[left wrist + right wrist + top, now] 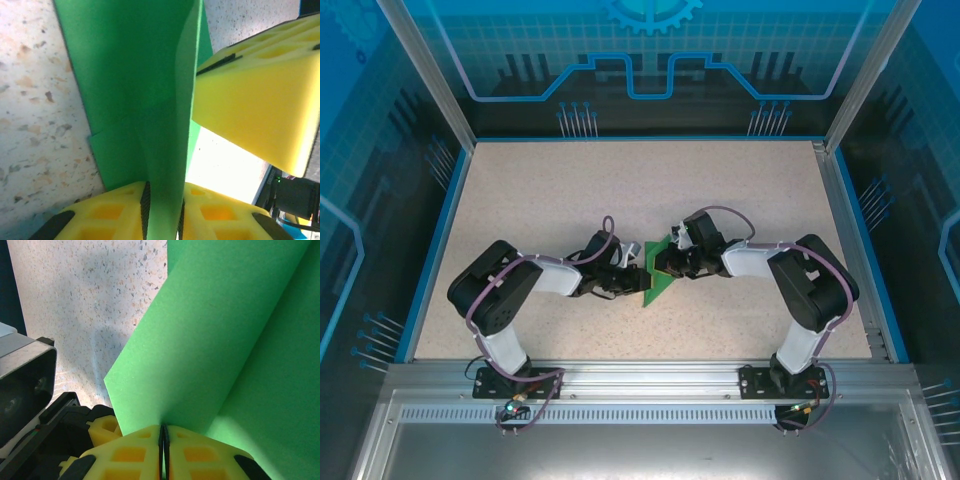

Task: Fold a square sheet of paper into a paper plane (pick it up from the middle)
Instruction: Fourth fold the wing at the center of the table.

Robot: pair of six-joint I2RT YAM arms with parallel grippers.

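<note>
At mid-bench, well clear of every edge, the partly folded paper is between the left claw and right claw, the left still closing on it; recommend holding it taut with edges aligned before pressing any crease.

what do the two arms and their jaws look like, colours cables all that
Both the left arm and right arm have chunky black joint housings and white link segments. Thin mauve cables loop along each. The jaws are bright yellow blocks with square recesses and black strips.
</note>
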